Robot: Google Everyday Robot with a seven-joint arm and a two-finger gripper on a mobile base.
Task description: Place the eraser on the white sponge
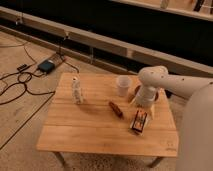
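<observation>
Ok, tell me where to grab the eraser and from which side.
Take the eraser from above, with the claw closing across its two long black sides. It lies flat on the table with the striped face up, so only those side edges offer a hold. The claw sits just behind it, near the far end. The brown stick to its left lies apart, so it should not interfere.

The white two-finger gripper (145, 106), right of centre, hangs just above the small black block with an orange-and-white striped top (139, 121). The bulky white wrist leaves it in plain view. A reddish-brown round shape (156, 94) peeks out behind that wrist, mostly hidden. The white robot body is cut off at the right edge.
</observation>
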